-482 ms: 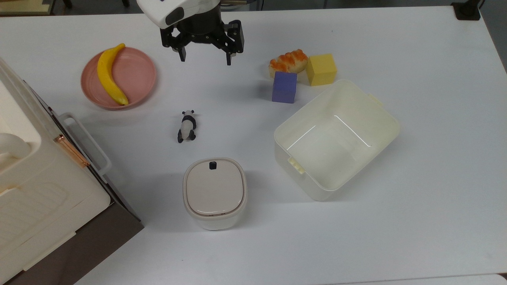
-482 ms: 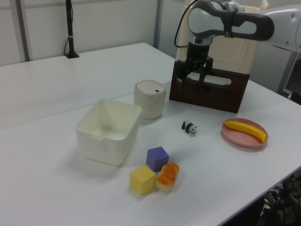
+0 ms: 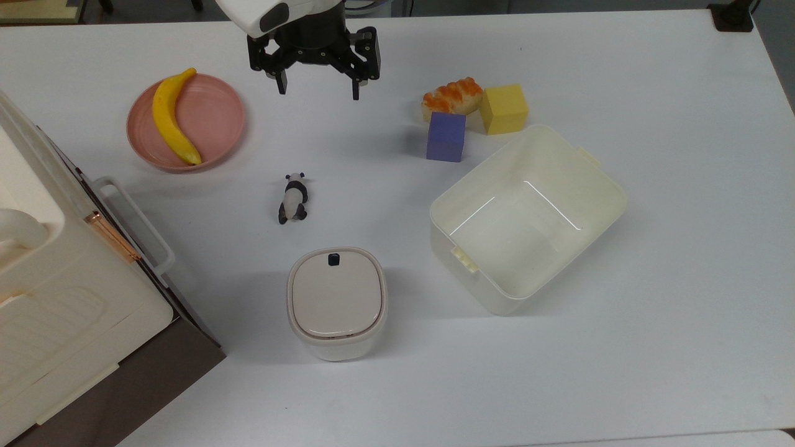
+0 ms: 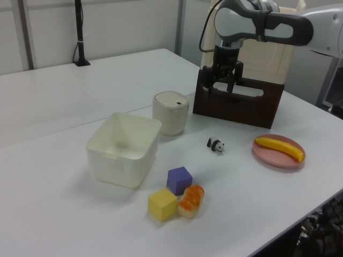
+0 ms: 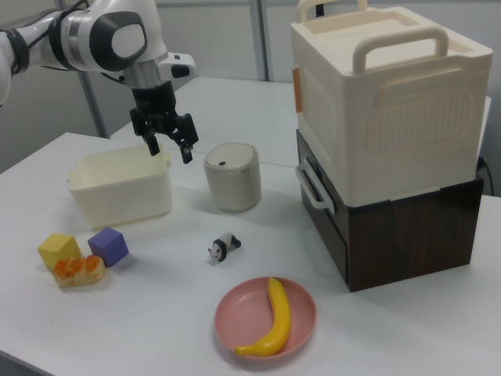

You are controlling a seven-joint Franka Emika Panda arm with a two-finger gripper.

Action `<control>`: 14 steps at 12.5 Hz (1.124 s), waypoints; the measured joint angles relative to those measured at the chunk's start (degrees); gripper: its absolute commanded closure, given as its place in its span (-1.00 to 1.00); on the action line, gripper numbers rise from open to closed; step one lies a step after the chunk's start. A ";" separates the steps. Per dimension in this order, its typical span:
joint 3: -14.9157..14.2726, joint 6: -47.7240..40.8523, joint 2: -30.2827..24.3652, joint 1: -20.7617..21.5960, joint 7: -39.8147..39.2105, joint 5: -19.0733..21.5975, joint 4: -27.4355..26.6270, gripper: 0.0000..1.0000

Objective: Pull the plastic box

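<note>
1. The fingers (image 3: 282, 82) are spread wide with nothing held between them; the gripper (image 3: 318, 89) is carried above the surface (image 3: 652, 347), near the top view's upper edge, between the pink plate (image 3: 214, 115) and the cluster of blocks. It is judged that the wide spread is kept so that a wall of the tub can be straddled.
2. The big cream storage bin (image 5: 387, 102) is stacked on a dark brown box (image 5: 407, 227) at the top view's left edge, well apart from the task's thing and, it is judged, out of any pulling path.
3. The plastic box (image 3: 528, 217), empty and upright, is seen on the top view's right half, turned at an angle to the surface's edges, with small latch tabs on its short sides. It is well apart from the gripper, so the approach is judged not yet made.
4. The smaller rounded white container (image 3: 337, 302) with a beige lid stands near the box, on the top view's left of it; a pull that way could be blocked by it.
5. A banana (image 3: 171, 118) lies on the pink plate.
6. The yellow cube (image 3: 504, 108) and purple cube (image 3: 446, 136) stand close to the box's far corner, with a sushi-like toy (image 3: 452, 98) touching them.
7. The panda figure (image 3: 293, 197) lies alone mid-surface.
</note>
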 measured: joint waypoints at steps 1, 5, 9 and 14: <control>0.00 -0.02 0.03 0.00 -0.01 -0.10 -0.04 -1.00; 0.06 -0.09 0.03 0.07 -0.15 -0.13 0.26 -1.00; 0.64 -0.09 -0.08 0.45 -0.15 -0.13 0.61 -1.00; 0.80 -0.09 -0.01 1.70 -0.24 -0.13 0.48 -1.00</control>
